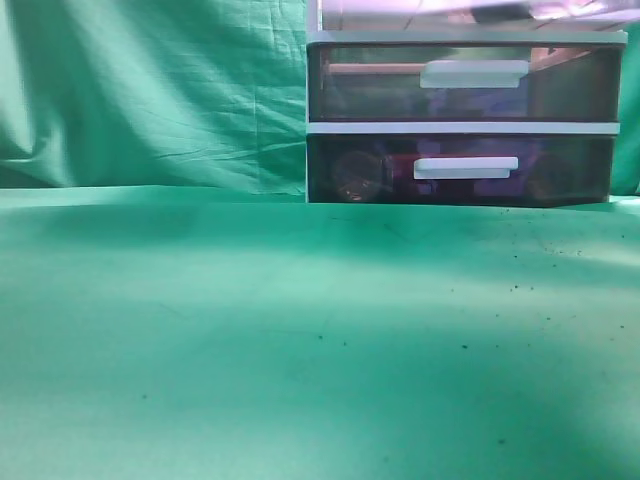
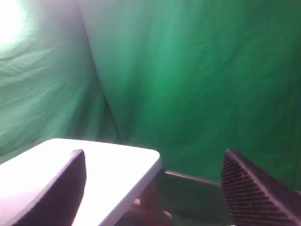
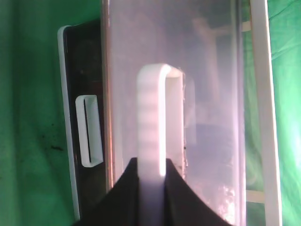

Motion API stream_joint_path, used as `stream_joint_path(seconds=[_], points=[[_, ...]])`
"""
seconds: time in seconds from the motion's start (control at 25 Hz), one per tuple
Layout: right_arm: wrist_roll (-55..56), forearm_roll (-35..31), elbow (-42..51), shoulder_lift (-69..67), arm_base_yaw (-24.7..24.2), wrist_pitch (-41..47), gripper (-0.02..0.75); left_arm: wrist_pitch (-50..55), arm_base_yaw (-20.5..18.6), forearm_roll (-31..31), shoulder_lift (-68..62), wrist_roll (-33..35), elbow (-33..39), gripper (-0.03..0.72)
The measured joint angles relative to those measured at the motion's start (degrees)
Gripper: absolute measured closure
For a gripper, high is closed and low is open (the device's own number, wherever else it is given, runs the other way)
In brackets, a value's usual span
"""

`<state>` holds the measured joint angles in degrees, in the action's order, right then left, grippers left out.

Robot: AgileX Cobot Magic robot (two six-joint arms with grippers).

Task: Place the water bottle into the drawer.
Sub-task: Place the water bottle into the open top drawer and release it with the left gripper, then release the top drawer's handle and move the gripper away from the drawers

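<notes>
The drawer (image 3: 207,117) is the top pinkish translucent one of the white-framed unit. Only its lower edge (image 1: 400,12) shows in the exterior view. My right gripper (image 3: 151,162) is shut on its white bar handle (image 3: 153,108). My left gripper (image 2: 153,160) is open and empty, with its two dark fingers wide apart above the unit's white top (image 2: 108,174). Beyond that top, a dark rim (image 2: 193,178) that looks like the drawer's edge stands out. The water bottle is not in view in any frame.
Two like dark drawers sit below, the middle one (image 1: 360,85) and the bottom one (image 1: 350,170), each with a white handle (image 3: 89,129). Green cloth covers the table (image 1: 300,330) and hangs as a backdrop (image 2: 197,75).
</notes>
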<state>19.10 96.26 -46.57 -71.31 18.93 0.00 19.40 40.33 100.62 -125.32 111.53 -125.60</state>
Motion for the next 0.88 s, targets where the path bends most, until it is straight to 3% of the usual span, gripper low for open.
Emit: stream_joint_path(seconds=[0.12,0.2,0.28,0.4,0.56,0.68,0.76,0.88], points=[[0.0,0.1,0.0,0.0,0.0,0.2,0.658,-5.1,0.0,-2.3,0.7,-4.1,0.0,0.239],[0.2,1.0,0.0,0.0,0.0,0.6,0.658,-9.0,-0.2,-10.1,1.9,-11.0,0.1,0.412],[0.6,2.7,0.0,0.0,0.0,2.0,0.658,-7.9,-0.6,-24.4,3.9,-21.9,0.7,0.59],[0.6,3.9,0.0,0.0,0.0,4.4,0.658,7.1,-1.2,-47.1,7.9,-44.7,0.4,0.688],[-1.7,3.8,0.0,-0.2,0.0,5.4,0.658,28.3,-1.1,-84.4,11.7,-76.1,-0.9,0.688],[-5.4,3.3,0.0,-1.2,0.0,6.2,0.658,37.0,-1.4,-104.7,12.9,-95.7,-0.9,0.688],[-7.1,3.0,-0.2,-2.2,0.0,6.7,0.658,39.3,-1.7,-110.1,14.2,-102.7,-0.9,0.688],[-5.2,2.9,-2.8,-4.2,0.0,6.7,0.658,40.5,-1.7,-110.6,18.7,-106.9,-0.9,0.688]])
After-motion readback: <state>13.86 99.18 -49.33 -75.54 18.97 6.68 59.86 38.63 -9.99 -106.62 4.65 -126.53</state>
